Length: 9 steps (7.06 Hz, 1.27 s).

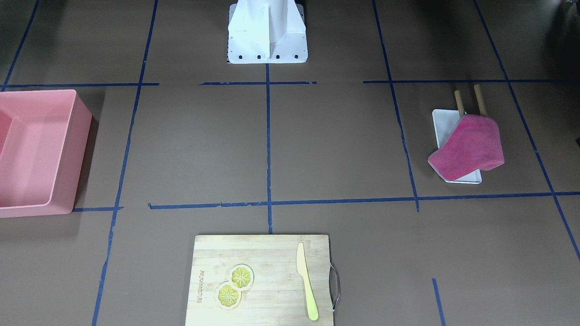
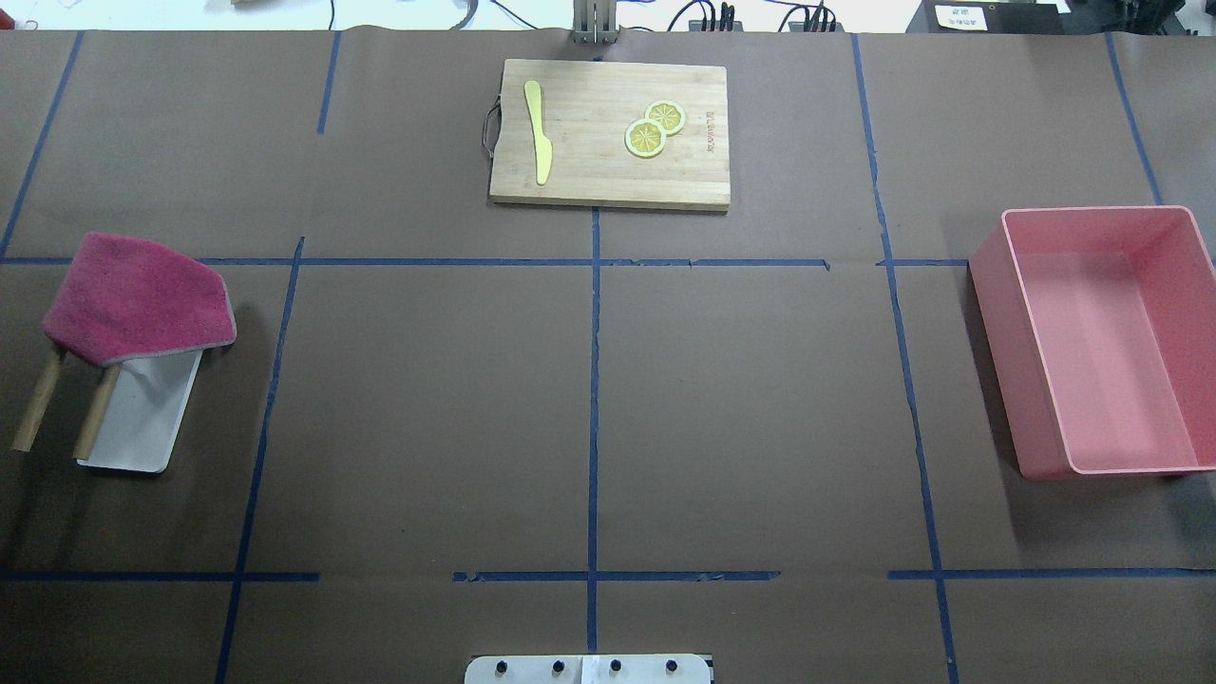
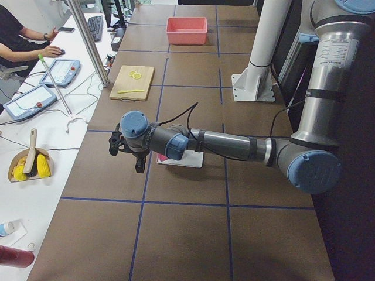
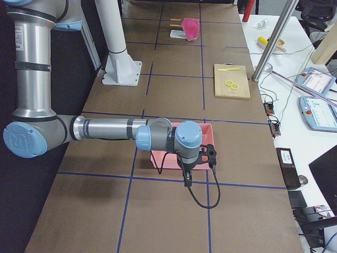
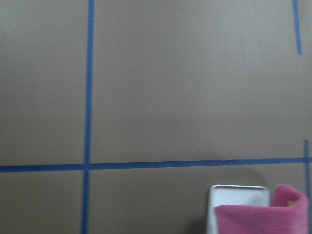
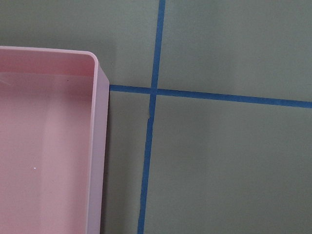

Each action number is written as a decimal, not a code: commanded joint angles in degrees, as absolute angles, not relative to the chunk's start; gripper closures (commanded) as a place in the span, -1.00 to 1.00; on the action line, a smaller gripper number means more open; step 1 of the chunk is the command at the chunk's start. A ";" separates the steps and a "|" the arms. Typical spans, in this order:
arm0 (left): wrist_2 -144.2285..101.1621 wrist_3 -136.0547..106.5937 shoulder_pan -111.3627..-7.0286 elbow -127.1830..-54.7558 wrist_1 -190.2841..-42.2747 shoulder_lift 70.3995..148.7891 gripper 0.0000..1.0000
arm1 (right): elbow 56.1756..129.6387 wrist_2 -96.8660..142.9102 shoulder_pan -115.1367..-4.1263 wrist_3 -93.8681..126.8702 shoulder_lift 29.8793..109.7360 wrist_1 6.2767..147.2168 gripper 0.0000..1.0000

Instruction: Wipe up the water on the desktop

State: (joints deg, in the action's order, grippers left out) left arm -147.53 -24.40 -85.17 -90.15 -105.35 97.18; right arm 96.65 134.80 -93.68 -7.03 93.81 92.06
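The desktop (image 2: 427, 399) is a matte brown surface with blue tape lines; I see no water on it. A magenta cloth (image 2: 138, 299) lies draped over a white tray (image 2: 142, 427) and two wooden handles (image 2: 38, 399) on my left side; it also shows in the front view (image 1: 469, 147) and the left wrist view (image 5: 261, 219). My left gripper (image 3: 116, 144) hovers high near the cloth and tray. My right gripper (image 4: 210, 155) hovers over the table, just right of the pink bin. Both show only in the side views, so I cannot tell whether they are open or shut.
A pink bin (image 2: 1102, 342) stands at the right. A bamboo cutting board (image 2: 608, 133) at the far middle edge holds a yellow knife (image 2: 539, 128) and two lemon slices (image 2: 654, 128). The white arm mount (image 1: 267, 31) is at my base.
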 commanded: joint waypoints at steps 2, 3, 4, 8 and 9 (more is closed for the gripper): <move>-151.26 -29.26 -79.84 -90.18 -110.29 97.03 -0.99 | 97.12 134.91 -93.69 -7.03 93.95 92.02 -1.00; -151.26 -29.70 -79.20 -90.18 -110.82 96.60 -0.99 | 97.29 134.91 -93.69 -7.03 93.96 92.02 -1.00; -151.35 -31.19 -77.28 -90.26 -112.40 95.98 -0.98 | 97.64 134.91 -93.60 -7.03 94.04 92.11 -1.00; -151.26 -42.07 -72.60 -89.47 -124.16 95.02 -0.88 | 97.65 134.74 -93.69 -7.03 94.13 92.02 -1.00; -151.00 -42.62 -71.81 -89.30 -126.54 93.53 -0.78 | 97.65 134.74 -93.69 -7.03 94.13 92.02 -1.00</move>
State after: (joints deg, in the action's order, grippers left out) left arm -151.19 -40.81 -72.58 -89.48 -123.28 94.87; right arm 97.64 134.75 -93.69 -7.05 94.12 92.02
